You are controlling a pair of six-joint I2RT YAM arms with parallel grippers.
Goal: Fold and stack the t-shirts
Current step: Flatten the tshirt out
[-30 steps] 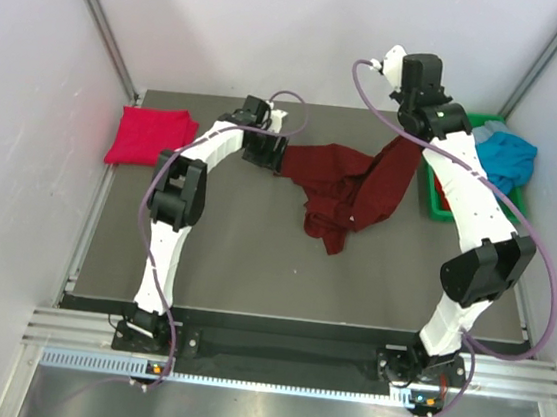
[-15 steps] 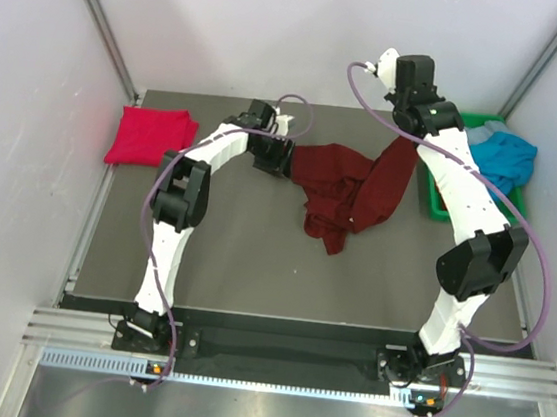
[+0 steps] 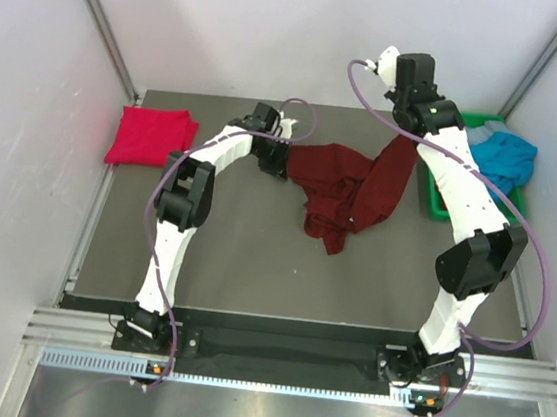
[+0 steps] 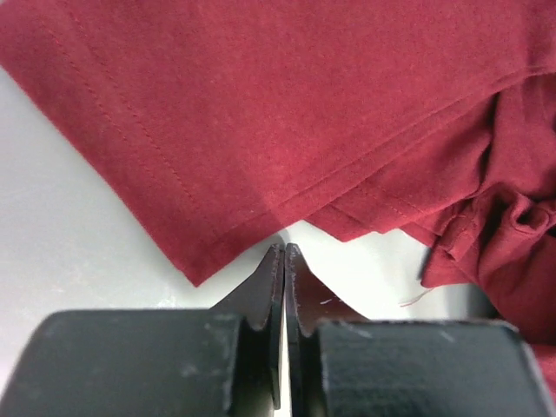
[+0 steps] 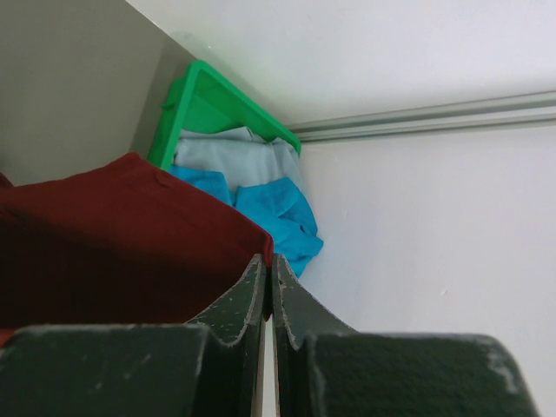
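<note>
Maroon t-shirt [image 3: 346, 191] on dark table [image 3: 233, 254], white walls [image 3: 229, 22]

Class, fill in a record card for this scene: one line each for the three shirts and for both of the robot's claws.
maroon shirt: crumpled mid-table, one end lifted
red shirt: folded, far left
teal shirt: heaped in green bin
left claw: shut, tips at maroon hem, nothing visibly gripped
right claw: raised, shut on maroon shirt
</note>
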